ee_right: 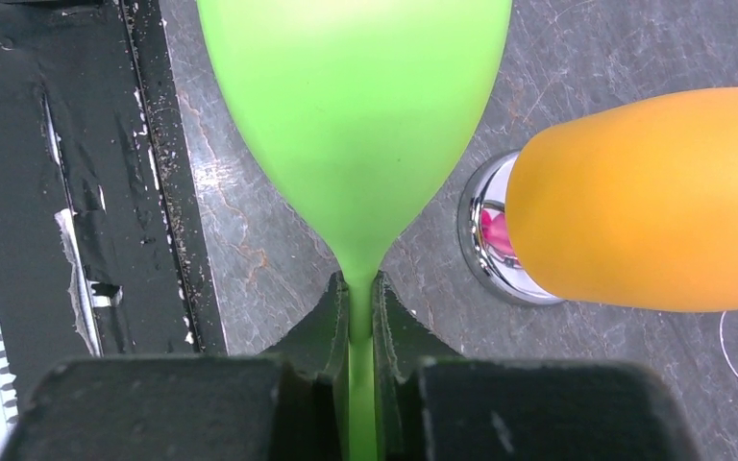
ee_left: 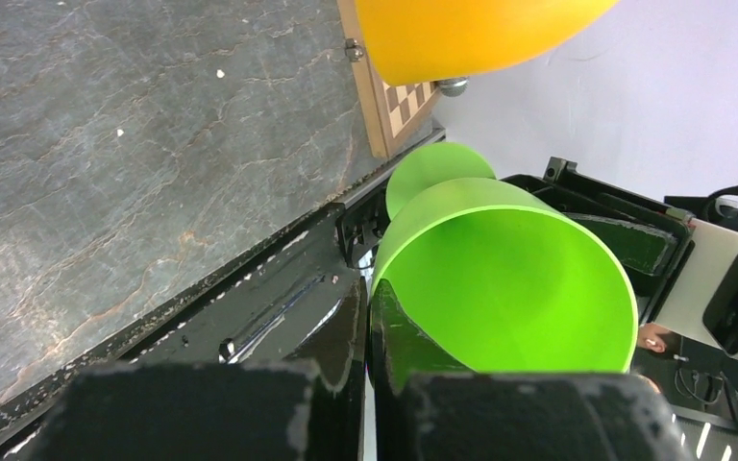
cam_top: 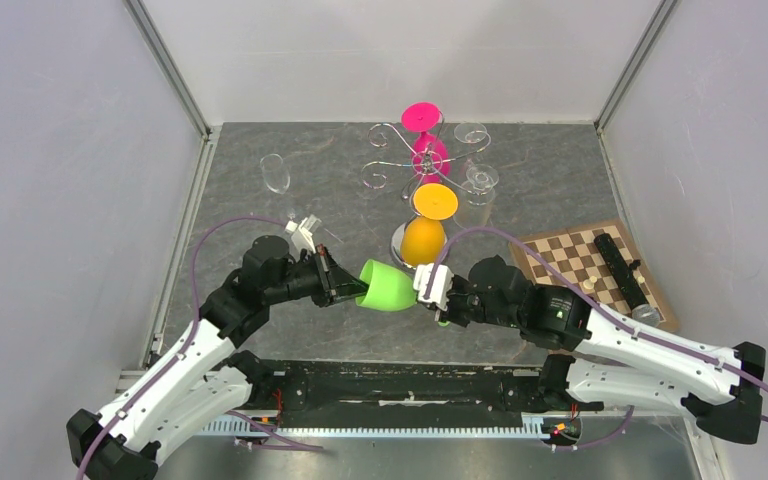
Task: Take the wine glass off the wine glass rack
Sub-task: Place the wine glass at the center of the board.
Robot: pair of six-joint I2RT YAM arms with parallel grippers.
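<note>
Now left gripper: clamped on green wine glass rim
right gripper: clamped on its stem
green wine glass: horizontal, off wine glass rack

A green wine glass, pinched at its rim by the left gripper and at its stem by the right gripper, bars the front centre of the tabletop. Just behind it an orange glass hangs from the wine glass rack, whose arms, pink glass and clear glasses fill the middle and rear. A chessboard crowds the right. Bare slate lies open at left, apart from a lone clear glass towards the back.
</note>
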